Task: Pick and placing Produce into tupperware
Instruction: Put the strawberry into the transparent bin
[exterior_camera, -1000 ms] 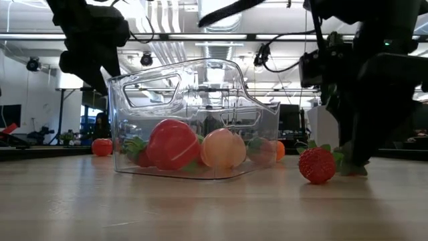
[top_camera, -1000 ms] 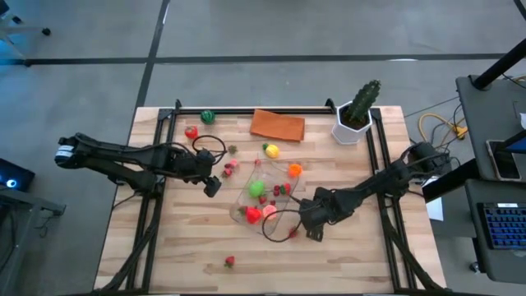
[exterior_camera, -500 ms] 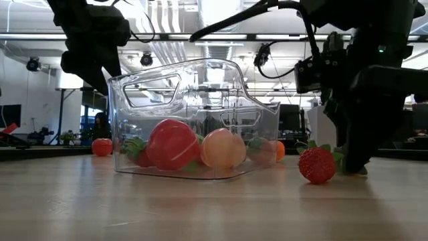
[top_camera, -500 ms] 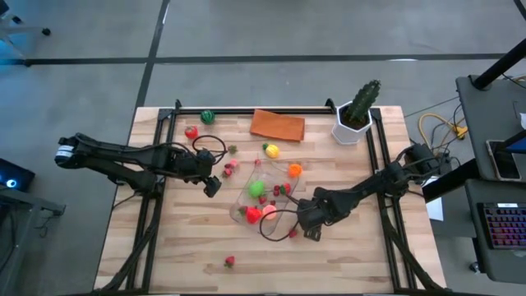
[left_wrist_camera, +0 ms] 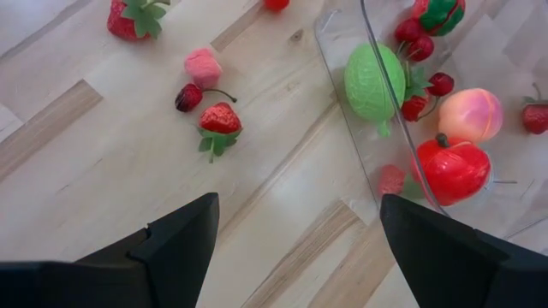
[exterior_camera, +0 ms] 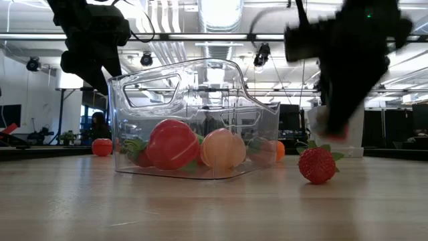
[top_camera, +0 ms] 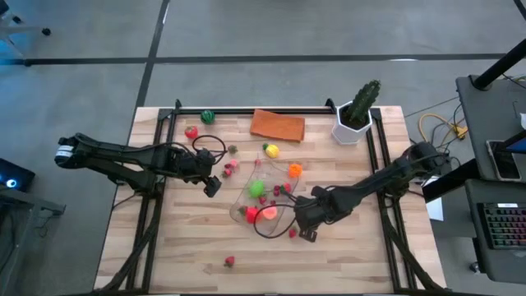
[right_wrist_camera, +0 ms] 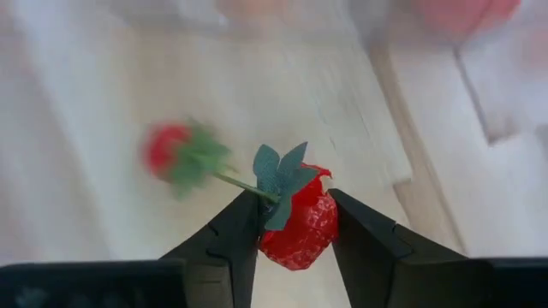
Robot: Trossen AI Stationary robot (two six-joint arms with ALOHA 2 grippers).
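The tupperware [top_camera: 265, 196], a clear shallow container, stands at mid-table [exterior_camera: 194, 120]. It holds a red fruit [exterior_camera: 172, 144], a peach [exterior_camera: 223, 148], a green piece [left_wrist_camera: 374, 81] and cherries. My right gripper [right_wrist_camera: 295, 210] hangs just off its near right corner [top_camera: 301, 228], shut on a small red strawberry [right_wrist_camera: 300, 231]. A second strawberry [exterior_camera: 317, 165] lies on the table below it. Over the table left of the tupperware, my left gripper [top_camera: 212, 186] stands open [left_wrist_camera: 295, 248], holding nothing. Loose produce lies beneath it [left_wrist_camera: 219, 120]. My right gripper pinches the strawberry by its two opposite sides [right_wrist_camera: 267, 235] between the two fingers [right_wrist_camera: 235, 231]. The fingers point steeply down from above. The berry is lifted clear of the table, its green leaves [right_wrist_camera: 281, 171] turned up toward the wrist.
An orange cloth [top_camera: 278, 125] and a cactus in a white pot [top_camera: 355, 117] stand at the far edge. More produce lies loose: green [top_camera: 208, 117], red [top_camera: 191, 131], yellow [top_camera: 271, 151], orange [top_camera: 294, 170], and a strawberry [top_camera: 229, 261] near the front edge.
My right gripper has shut on a strawberry at the table and then risen with it, lifting it clear. The other strawberry has stayed where it lay.
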